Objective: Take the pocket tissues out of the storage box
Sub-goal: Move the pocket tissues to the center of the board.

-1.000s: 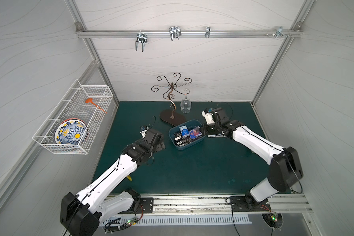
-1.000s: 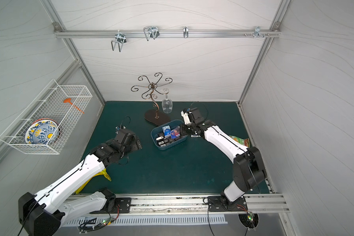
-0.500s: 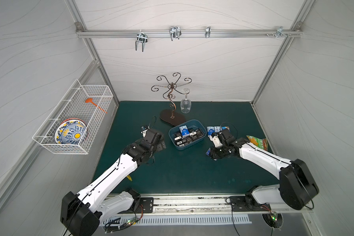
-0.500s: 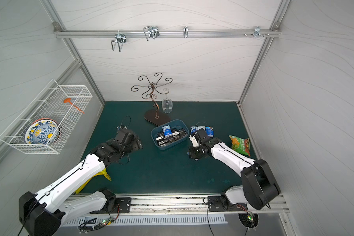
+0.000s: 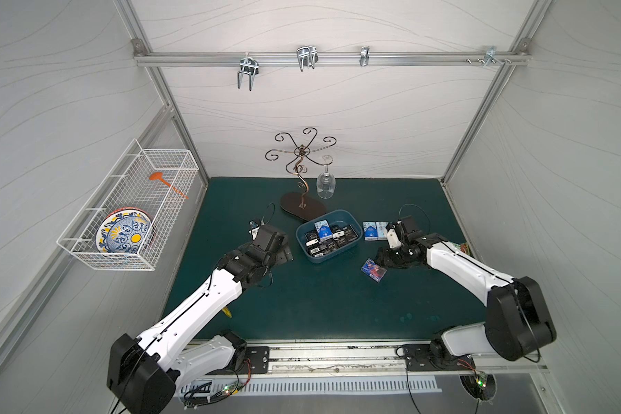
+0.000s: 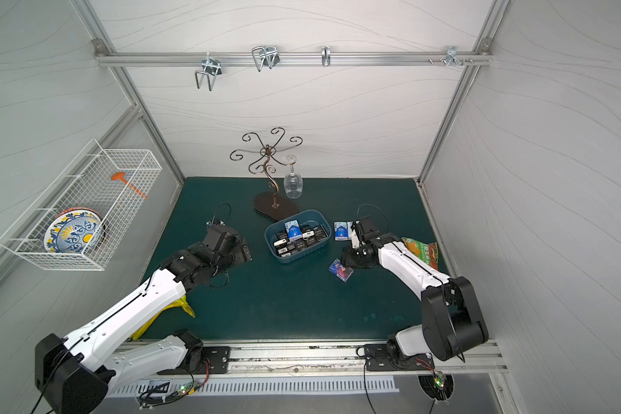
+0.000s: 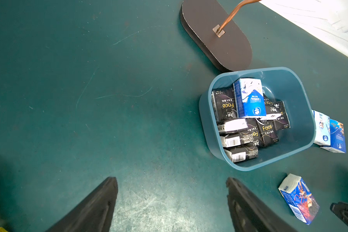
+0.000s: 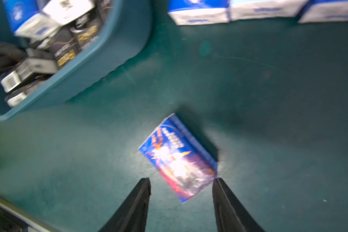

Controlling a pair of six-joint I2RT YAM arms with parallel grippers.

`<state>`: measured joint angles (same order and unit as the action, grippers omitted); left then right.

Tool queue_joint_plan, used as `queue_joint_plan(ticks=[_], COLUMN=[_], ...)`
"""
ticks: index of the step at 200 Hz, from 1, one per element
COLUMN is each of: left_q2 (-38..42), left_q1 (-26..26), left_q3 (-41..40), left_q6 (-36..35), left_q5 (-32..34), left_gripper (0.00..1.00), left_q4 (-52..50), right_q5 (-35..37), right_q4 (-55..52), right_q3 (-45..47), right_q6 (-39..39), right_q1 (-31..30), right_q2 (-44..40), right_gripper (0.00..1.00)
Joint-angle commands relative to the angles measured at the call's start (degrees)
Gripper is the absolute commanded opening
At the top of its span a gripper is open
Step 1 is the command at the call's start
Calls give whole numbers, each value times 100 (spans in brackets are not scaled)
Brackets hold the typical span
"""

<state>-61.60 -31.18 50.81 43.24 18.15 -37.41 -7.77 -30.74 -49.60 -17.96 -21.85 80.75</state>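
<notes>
Right claw (image 8: 181, 178) stands open beside a tissue pack (image 8: 177, 158) — blue, with a red-and-white picture — flat on the mat (image 8: 269, 100).

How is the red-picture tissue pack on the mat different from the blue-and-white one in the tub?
The red-picture pack lies on the mat, outside the tub; the blue-and-white pack sits inside, atop black packs. The first shows red art; the second only blue and white. Both are tissue packs.
</notes>
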Motion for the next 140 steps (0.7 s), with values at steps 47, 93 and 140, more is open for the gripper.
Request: queue_joint_plan(ticks=[47, 93, 140], left_q2=[81, 201, 246], left_q1=[-2, -2, -2], left_q3=[80, 17, 8], left_q6=[-40, -31, -34], left_q5=[-58, -9, -21], left_gripper=[89, 89, 89], left_q4=[234, 208, 199], right_q5=[-754, -737, -345], right_q4=[511, 482, 504], right_q3=[143, 185, 315], right_q6=[133, 133, -69], right_q1=[207, -250, -781], right_q2=[550, 719, 651], right_gripper=[59, 58, 57])
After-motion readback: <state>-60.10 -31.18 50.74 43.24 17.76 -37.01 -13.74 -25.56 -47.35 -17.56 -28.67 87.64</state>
